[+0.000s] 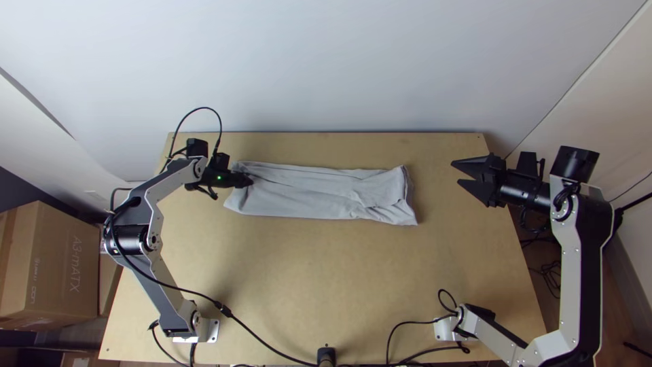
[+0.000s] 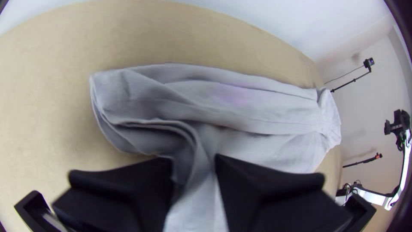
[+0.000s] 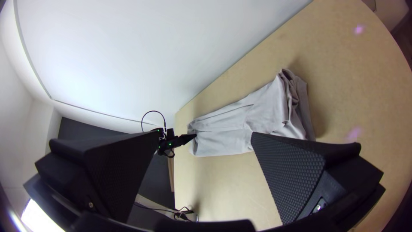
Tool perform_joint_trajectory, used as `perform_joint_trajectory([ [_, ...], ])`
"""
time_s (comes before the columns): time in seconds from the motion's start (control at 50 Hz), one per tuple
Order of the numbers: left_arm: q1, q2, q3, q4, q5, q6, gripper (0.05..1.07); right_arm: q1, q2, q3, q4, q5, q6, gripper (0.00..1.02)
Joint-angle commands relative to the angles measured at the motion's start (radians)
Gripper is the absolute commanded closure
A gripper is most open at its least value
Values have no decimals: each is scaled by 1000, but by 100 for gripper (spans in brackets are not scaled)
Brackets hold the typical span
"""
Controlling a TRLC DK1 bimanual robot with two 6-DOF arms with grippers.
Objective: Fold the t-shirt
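A cardboard box (image 1: 51,272) stands left of the wooden desk (image 1: 305,278), its contents hidden. Farther up, the grey t-shirt (image 1: 305,194) lies in a long folded strip, the left gripper (image 1: 248,181) pinching cloth near its left end; the right gripper (image 1: 456,171) hangs open beyond the other.

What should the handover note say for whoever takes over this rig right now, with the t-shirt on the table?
Left tool: closed on a pinch of cloth near the t-shirt's left end.
Right tool: open and free, by the table's right edge.
T-shirt: lying crosswise on the far half of the table.
Done: it is gathered into a long, narrow strip, creased, with layers loose at the right end.
Left: probably fold the strip shorter, smooth it, then let go.
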Motion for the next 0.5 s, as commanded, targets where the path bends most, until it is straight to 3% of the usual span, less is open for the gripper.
perform_joint_trajectory([
  [0.0, 6, -35, -72, 12, -24, -36, 105, 5, -28, -19, -8, -11, -5, 3],
  [0.16, 103, -102, -141, 20, -48, 15, 105, 10, -43, -54, -8, -8, -34, 3],
  [0.38, 382, -116, -116, -65, -47, 191, 105, 3, -60, -102, -8, 11, -83, 3],
  [0.48, 490, -122, -80, -145, -48, 263, 105, 3, -69, -136, -8, 96, -137, 4],
])
